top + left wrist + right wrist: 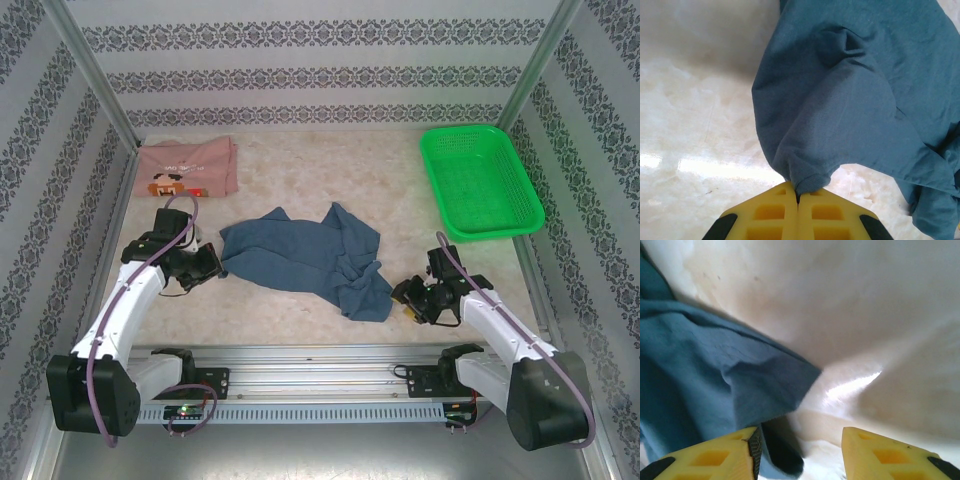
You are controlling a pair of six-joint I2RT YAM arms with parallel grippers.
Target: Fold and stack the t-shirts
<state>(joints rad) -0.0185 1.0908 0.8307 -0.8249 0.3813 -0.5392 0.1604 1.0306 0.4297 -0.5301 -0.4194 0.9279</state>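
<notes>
The slate-blue t-shirt (305, 255) lies crumpled in the middle of the table. My left gripper (215, 262) is at its left edge, shut on a bunched hem of the blue t-shirt (855, 100), which rises from the yellow fingertips (785, 200). My right gripper (405, 295) sits low at the shirt's near right corner. In the right wrist view its jaws stand apart (800, 432), and a corner of the blue t-shirt (705, 375) lies beside the left finger (715, 457). The pink t-shirt (185, 168), with its face print, lies folded at the back left.
A green mesh basket (480, 180) stands at the back right. Patterned walls and metal posts close in the table on three sides. The arm bases and a metal rail (320, 385) run along the near edge.
</notes>
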